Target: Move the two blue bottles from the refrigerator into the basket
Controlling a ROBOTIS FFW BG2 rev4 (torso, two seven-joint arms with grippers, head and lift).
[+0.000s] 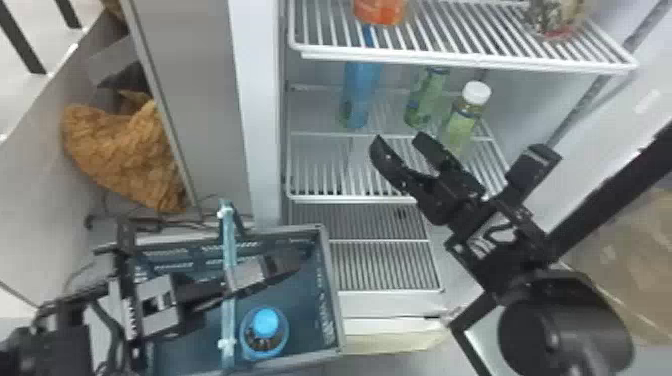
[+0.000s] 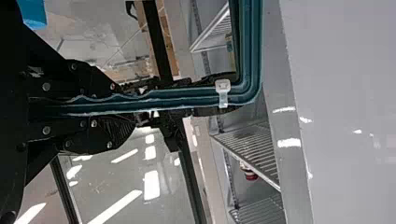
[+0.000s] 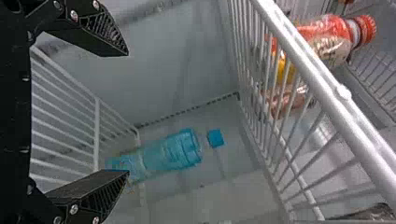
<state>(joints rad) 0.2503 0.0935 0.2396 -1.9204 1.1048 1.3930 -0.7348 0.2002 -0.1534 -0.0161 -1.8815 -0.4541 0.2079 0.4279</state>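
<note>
The left gripper [image 1: 294,259], lower left, pinches the basket handle [image 1: 228,250], presumably for steadying; the right gripper [image 1: 400,141], right of centre, is spread, apparently for the shelved blue bottle [image 1: 357,102].

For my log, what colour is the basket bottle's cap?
Bright blue cap, clearest in the head view.

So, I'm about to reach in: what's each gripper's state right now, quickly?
Left gripper: closed on the basket's handle.
Right gripper: open, holding nothing.
</note>
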